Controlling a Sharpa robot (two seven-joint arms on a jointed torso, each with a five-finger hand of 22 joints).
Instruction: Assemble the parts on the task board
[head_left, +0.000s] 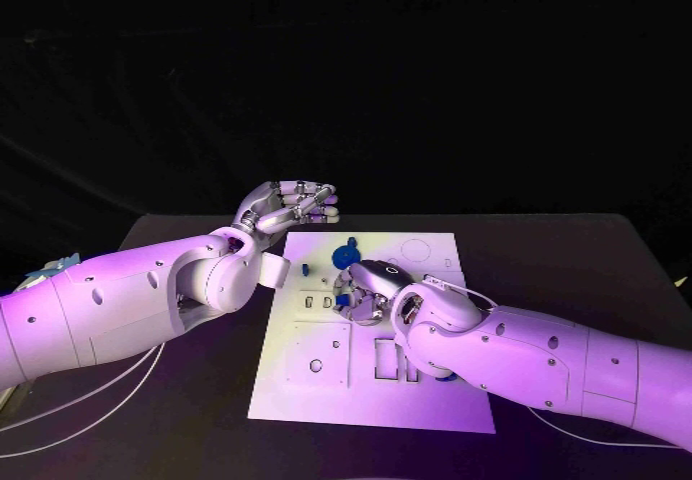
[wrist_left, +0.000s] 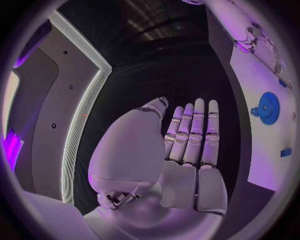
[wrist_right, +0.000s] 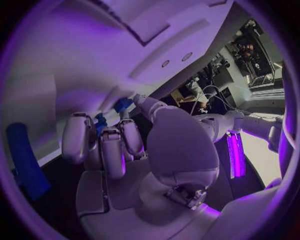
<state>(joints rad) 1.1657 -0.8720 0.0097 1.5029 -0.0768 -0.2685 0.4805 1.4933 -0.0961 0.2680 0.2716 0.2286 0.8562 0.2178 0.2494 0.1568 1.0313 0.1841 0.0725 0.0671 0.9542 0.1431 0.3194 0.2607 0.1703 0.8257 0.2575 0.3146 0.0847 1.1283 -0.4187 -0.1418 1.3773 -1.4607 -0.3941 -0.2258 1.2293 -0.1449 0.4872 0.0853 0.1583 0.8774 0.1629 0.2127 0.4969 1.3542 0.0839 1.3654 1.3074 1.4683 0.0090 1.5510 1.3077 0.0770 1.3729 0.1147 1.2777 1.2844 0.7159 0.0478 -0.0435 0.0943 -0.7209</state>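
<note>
Right hand sits low on the board, fingers pinching a small blue part; left hand hovers beside the board, fingers straight, holding nothing.

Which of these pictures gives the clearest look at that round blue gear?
The left wrist view: the blue gear lies unobstructed on the task board, teeth visible. The head view shows it smaller, just beyond the right hand. In the right wrist view I cannot identify it.
</note>
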